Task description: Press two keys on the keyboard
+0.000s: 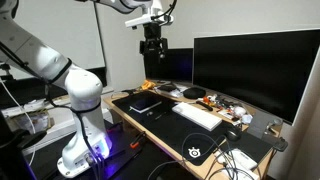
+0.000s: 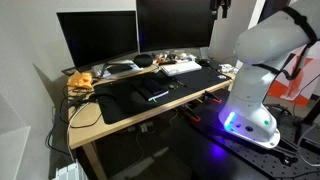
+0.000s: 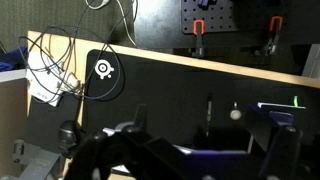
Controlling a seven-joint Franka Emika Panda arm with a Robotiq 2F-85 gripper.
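The white keyboard lies flat on the black desk mat in front of the big monitor; it also shows in an exterior view. My gripper hangs high above the middle of the desk, well clear of the keyboard, and its fingers look spread and empty. It is cut off at the top edge in an exterior view. In the wrist view the dark fingers frame the bottom, above the mat. The keyboard is partly hidden behind the gripper in the wrist view.
A black tablet-like rectangle lies on the mat beside the keyboard. A black mat with a white logo sits at the desk end with loose cables. Monitors stand behind. A pen lies on the mat.
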